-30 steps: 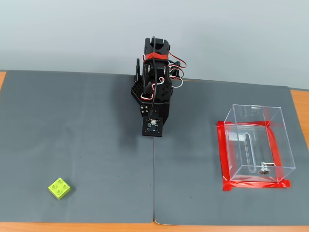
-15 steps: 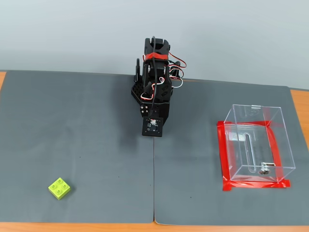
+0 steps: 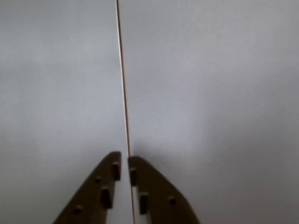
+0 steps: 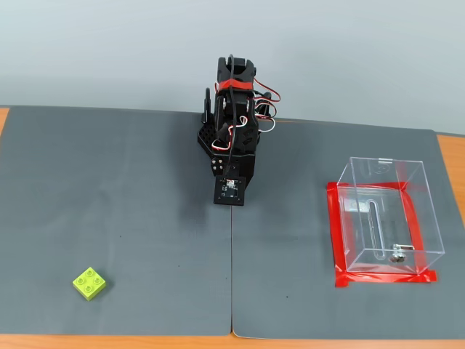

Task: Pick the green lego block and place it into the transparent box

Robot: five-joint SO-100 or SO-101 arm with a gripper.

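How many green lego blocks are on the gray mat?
1. The green lego block lies near the front left corner of the gray mat in the fixed view, far from the transparent box. None seems hidden.

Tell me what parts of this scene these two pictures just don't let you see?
- Wrist view: the green lego block and the transparent box lie outside the frame; only grey mat and the nearly shut hand show.
- Fixed view: the hand's fingers are hidden behind the folded arm.
- Fixed view: the small metal piece in the transparent box is too small to identify.
- Fixed view: the green lego block shows only its top and near sides.
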